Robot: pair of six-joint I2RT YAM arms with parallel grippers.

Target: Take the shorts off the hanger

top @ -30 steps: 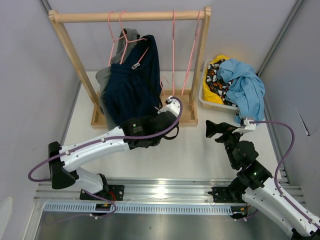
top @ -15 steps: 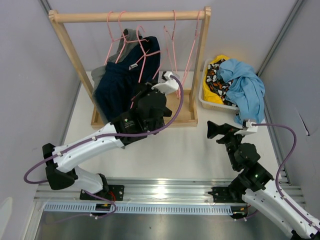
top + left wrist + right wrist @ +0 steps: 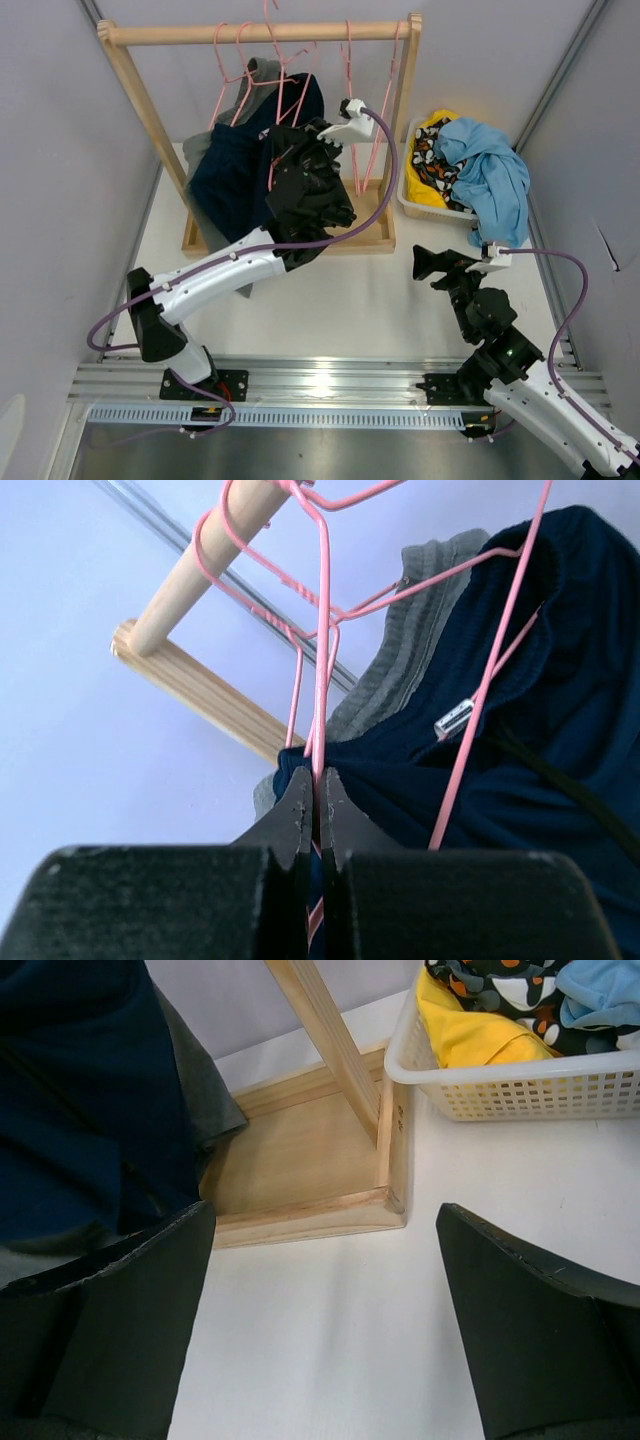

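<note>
The navy shorts hang on a pink wire hanger at the wooden rail, with a grey garment behind them. My left gripper is raised to the rack and shut on an empty hanger's wire. In the left wrist view my gripper pinches the pink wire just above the shorts; a small silver tab sits on the waistband. The hanger's hook reaches above the rail. My right gripper is open and empty, low over the table.
Other pink hangers hang empty at the rail's right end. The rack's wooden base and right upright stand between my arms. A white basket with yellow, patterned and light blue clothes sits at the right.
My left arm has risen from the rack's base up to the rail, lifting an empty hanger with it. The hook now pokes above the rail. The right arm has barely moved.
</note>
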